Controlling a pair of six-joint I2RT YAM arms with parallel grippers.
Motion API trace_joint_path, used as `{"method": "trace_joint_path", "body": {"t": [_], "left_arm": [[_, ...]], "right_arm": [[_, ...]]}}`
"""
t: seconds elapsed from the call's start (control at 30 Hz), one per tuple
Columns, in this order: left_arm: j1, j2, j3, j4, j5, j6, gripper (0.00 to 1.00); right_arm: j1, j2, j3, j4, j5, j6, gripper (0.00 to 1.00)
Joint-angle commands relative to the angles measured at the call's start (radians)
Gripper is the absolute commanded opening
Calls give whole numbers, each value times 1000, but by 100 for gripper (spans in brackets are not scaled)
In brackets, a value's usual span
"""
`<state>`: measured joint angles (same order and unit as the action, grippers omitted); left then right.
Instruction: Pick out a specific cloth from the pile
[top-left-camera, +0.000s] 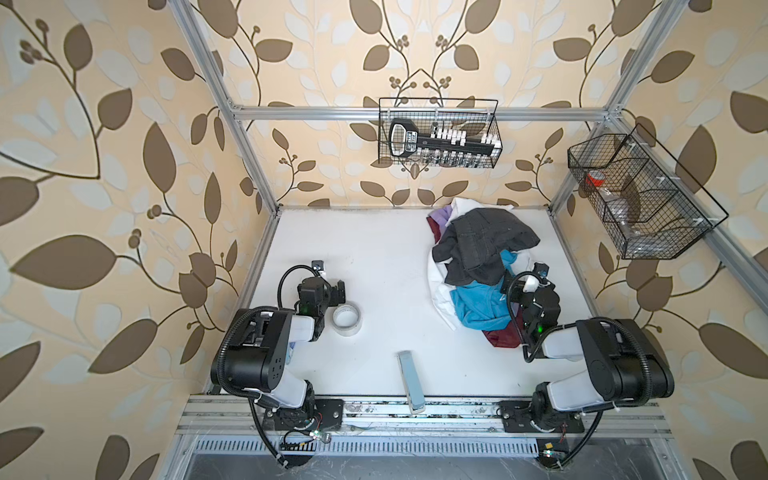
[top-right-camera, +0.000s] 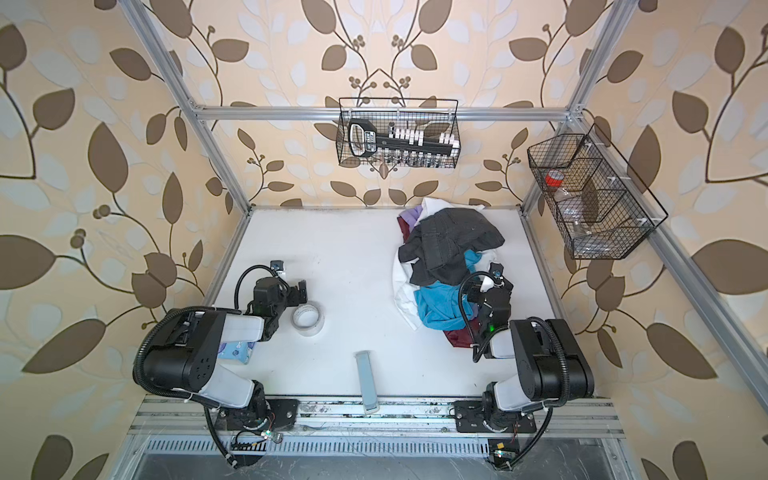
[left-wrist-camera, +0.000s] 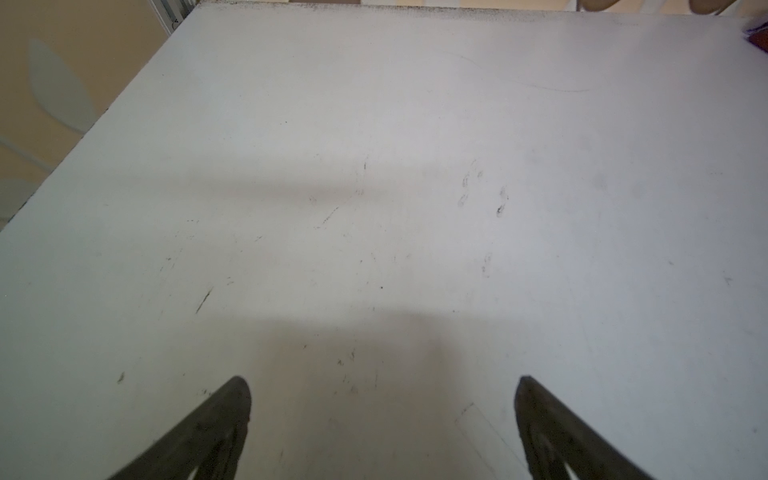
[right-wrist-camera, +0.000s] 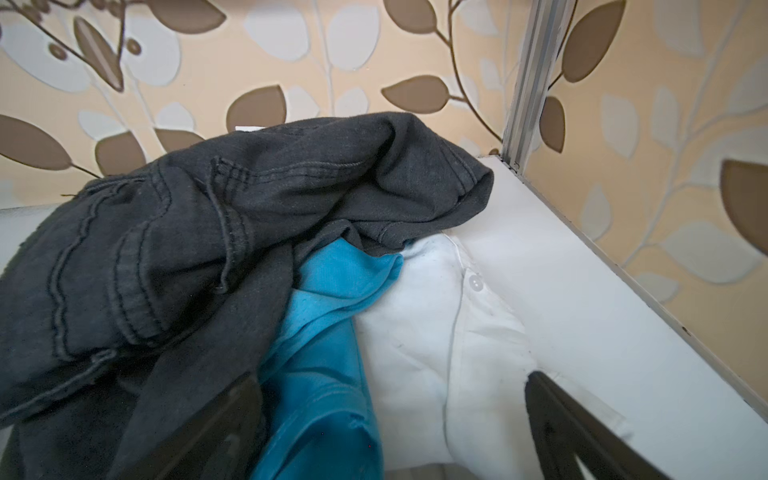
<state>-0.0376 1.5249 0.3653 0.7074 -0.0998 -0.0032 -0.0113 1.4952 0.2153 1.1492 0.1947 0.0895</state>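
Observation:
The pile (top-left-camera: 478, 245) (top-right-camera: 446, 241) lies at the back right of the white table (top-left-camera: 374, 249). Dark grey denim (right-wrist-camera: 208, 228) tops it, over a white shirt (right-wrist-camera: 436, 332), maroon fabric (top-left-camera: 500, 334) and lilac fabric (top-left-camera: 442, 216). The turquoise cloth (top-left-camera: 478, 305) (top-right-camera: 440, 307) (right-wrist-camera: 324, 353) spills from under the denim at the pile's near side. My right gripper (top-left-camera: 521, 276) (top-right-camera: 486, 274) (right-wrist-camera: 392, 378) stands open low over the pile's right edge, its jaws spanning a turquoise fold and the white shirt. My left gripper (top-left-camera: 338, 291) (top-right-camera: 301, 291) (left-wrist-camera: 382, 380) is open over bare table, holding nothing.
A tape roll (top-left-camera: 347, 319) (top-right-camera: 307, 319) lies beside the left gripper. A flat blue-grey bar (top-left-camera: 409, 382) sits at the front edge. Wire baskets hang on the back wall (top-left-camera: 438, 133) and the right frame (top-left-camera: 640, 195). A frame post (right-wrist-camera: 536, 83) stands in the corner behind the pile.

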Motion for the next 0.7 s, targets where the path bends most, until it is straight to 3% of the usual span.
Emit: {"method": "trace_joint_path", "body": {"t": [0.0, 0.67], "left_arm": [[8, -26, 28, 22, 17, -4, 99], [9, -25, 31, 18, 21, -4, 99]], "right_arm": [[4, -1, -3, 19, 6, 12, 100], [2, 0, 1, 11, 5, 12, 100]]}}
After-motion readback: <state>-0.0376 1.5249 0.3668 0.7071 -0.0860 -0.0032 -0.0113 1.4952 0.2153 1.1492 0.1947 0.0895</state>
